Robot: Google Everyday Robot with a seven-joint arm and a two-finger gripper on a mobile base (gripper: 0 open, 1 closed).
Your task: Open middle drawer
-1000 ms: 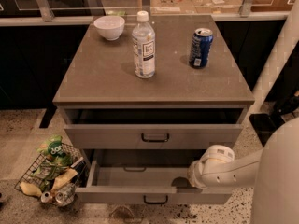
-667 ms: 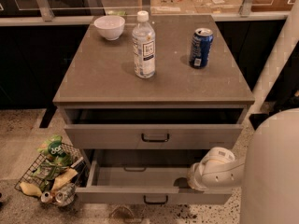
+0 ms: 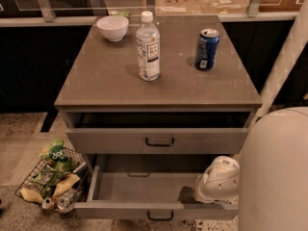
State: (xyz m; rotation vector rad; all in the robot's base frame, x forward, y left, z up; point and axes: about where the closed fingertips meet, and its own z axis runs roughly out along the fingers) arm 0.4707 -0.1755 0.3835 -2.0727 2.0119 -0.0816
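Observation:
The middle drawer (image 3: 130, 210) stands pulled far out below the top drawer (image 3: 115, 141). It has a grey front, a pale grey inside and a black loop handle (image 3: 160, 217) at the centre of the front. My gripper (image 3: 216, 189) hangs at the drawer's right end, just inside the front panel. Only its white rounded wrist housing shows. The lowest drawer is hidden under the open one.
On the cabinet top (image 3: 106, 76) stand a white bowl (image 3: 112, 27), a clear water bottle (image 3: 147, 47) and a blue can (image 3: 207, 49). A wire basket of snack bags (image 3: 53, 177) sits on the floor at the left. My white body (image 3: 276, 172) fills the lower right.
The middle drawer has slid further out toward the camera, with my gripper moving along at its right end. My white body covers more of the lower right.

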